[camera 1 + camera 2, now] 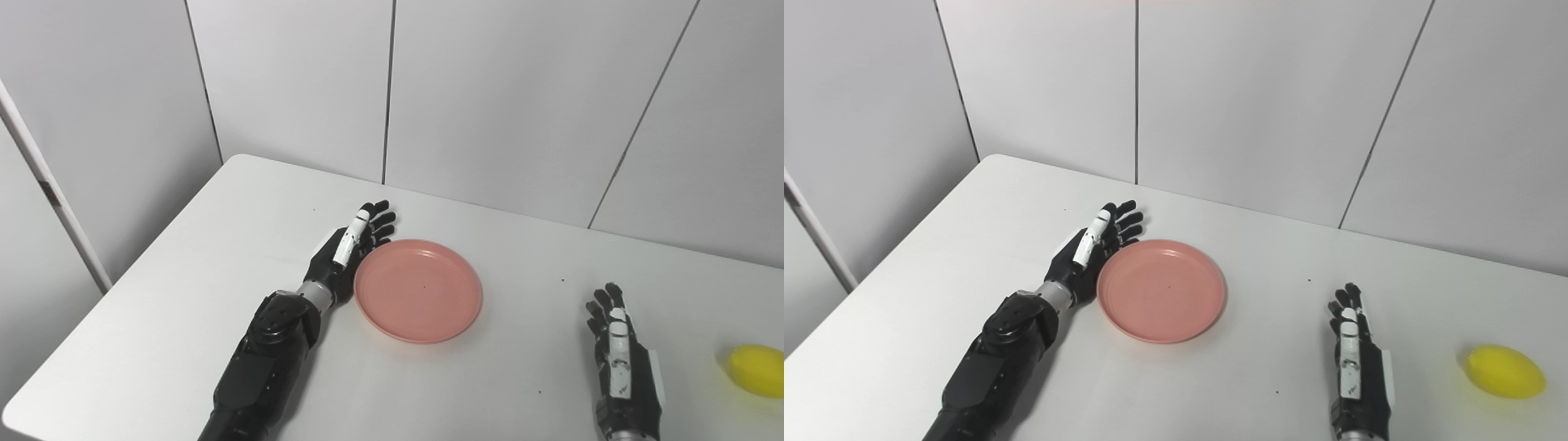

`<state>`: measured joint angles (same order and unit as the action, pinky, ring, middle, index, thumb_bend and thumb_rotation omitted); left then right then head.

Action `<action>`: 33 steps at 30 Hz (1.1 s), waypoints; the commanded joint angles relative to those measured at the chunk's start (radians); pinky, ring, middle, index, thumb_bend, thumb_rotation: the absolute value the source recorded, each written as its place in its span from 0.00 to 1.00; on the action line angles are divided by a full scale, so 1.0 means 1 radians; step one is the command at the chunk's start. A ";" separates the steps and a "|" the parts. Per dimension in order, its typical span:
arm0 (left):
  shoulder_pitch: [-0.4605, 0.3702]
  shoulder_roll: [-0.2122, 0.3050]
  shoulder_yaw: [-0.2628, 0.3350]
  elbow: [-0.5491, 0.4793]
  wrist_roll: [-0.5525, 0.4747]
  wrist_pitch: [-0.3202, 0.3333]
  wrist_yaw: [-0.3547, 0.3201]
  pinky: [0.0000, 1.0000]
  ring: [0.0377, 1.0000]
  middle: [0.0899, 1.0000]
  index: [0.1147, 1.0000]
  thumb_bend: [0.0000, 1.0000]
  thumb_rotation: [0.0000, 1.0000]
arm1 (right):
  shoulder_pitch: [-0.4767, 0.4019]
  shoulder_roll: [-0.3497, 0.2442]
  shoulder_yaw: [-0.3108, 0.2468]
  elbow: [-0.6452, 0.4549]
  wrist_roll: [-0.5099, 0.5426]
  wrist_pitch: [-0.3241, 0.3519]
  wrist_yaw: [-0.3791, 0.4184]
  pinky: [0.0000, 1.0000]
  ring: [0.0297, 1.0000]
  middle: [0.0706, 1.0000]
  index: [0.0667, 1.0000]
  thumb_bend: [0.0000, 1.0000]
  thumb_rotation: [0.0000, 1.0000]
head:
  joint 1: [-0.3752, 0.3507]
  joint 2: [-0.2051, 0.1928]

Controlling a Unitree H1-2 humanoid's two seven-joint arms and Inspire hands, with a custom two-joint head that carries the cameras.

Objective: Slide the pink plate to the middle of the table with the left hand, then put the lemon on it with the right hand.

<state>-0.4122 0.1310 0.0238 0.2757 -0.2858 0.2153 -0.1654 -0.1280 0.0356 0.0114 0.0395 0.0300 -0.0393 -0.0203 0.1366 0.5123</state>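
Fingers (1119, 222) of your left hand (1084, 254) lie stretched out straight and close together, holding nothing, the hand set on its edge against the left rim of the pink plate (1161, 290). You cannot tell for sure whether the palm presses the rim or only stands just beside it; the two look to be touching. The fingertips reach past the plate's far-left curve, toward the tabletop's far edge.

Your right hand (1356, 358) waits with its fingers straight, slightly spread and grasping nothing, pointing toward the far edge. It sits near the tabletop's near edge, well apart from the plate and to its right.

You see the plate lying flat, nothing on it, roughly midway between the left and right edges and nearer the middle of the tabletop (968, 257) than any corner. Bare white surface rings it: a wide stretch toward the far edge, a broad gap between plate and right hand, and a strip toward the near edge.

Look right for the lemon (1505, 371): it rests on the tabletop close to the right edge, on its side, well apart from the plate and clear of your right hand, with open surface between hand and fruit. In the left eye view it is cut by the frame's border.
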 commanded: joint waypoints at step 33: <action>0.081 -0.143 -0.090 -0.197 0.023 0.148 0.008 0.98 0.95 0.96 0.94 0.42 1.00 | 0.004 0.051 0.016 -0.047 -0.007 0.035 -0.008 0.96 0.95 0.96 0.97 0.23 1.00 | -0.113 0.046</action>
<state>-0.3266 0.0130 -0.0431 0.0923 -0.2623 0.3384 -0.1394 -0.1150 0.0710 0.0198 0.0178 0.0174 -0.0010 -0.0325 0.0246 0.5583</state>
